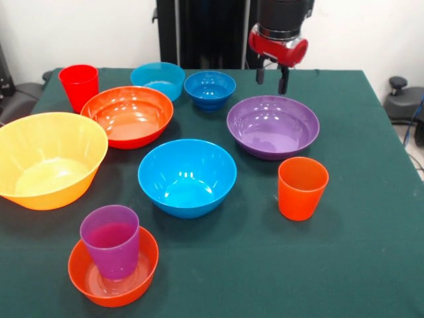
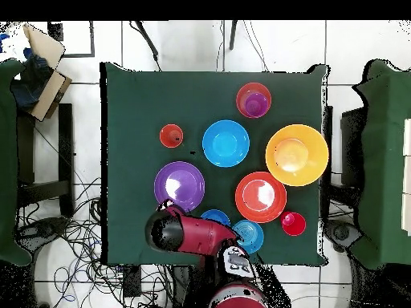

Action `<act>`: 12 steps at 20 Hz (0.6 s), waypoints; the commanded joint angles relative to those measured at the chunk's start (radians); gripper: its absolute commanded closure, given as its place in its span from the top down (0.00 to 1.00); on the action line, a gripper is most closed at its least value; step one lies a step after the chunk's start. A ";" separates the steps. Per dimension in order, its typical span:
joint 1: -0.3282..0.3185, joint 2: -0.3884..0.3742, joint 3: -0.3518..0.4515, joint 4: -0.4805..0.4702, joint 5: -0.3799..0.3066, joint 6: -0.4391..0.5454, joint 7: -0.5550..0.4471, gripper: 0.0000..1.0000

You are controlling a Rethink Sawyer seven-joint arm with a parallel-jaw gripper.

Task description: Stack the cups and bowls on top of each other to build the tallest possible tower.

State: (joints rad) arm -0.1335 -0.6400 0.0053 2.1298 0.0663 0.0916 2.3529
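Your gripper (image 1: 272, 75) hangs above the desk (image 1: 371, 265) with its two fingers spread almost fully open and nothing between them. The wide purple bowl (image 1: 273, 126) lies just below it and slightly toward the camera in the front view; the small blue bowl (image 1: 209, 89) sits just to its side, with the teal bowl (image 1: 158, 79) beyond that.

Everything here looks like thin, glossy, stiff plastic, so expect it to be light and slippery. A pinch on a rim wall, one finger inside and one outside, looks the surest hold; the bowls seem too wide to span.

The orange cup (image 1: 303, 188) stands upright, further toward the camera than the purple bowl. The medium blue bowl (image 1: 187, 177), orange-red bowl (image 1: 130, 115), yellow bowl (image 1: 48, 159) and red cup (image 1: 79, 86) are well apart from the gripper. Farthest off, the purple cup (image 1: 111, 241) already stands inside the small orange bowl (image 1: 113, 266), the only stacking so far.
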 commanded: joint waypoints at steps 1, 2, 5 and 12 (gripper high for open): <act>0.003 0.068 0.071 0.034 -0.053 -0.029 0.068 1.00; 0.003 0.065 0.071 0.040 -0.059 -0.027 0.064 1.00; -0.013 0.047 0.084 0.065 -0.087 -0.009 0.042 1.00; 0.009 0.142 0.064 0.052 -0.156 -0.105 0.055 1.00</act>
State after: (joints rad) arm -0.1345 -0.6061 0.0079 2.1506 -0.0242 0.0753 2.3529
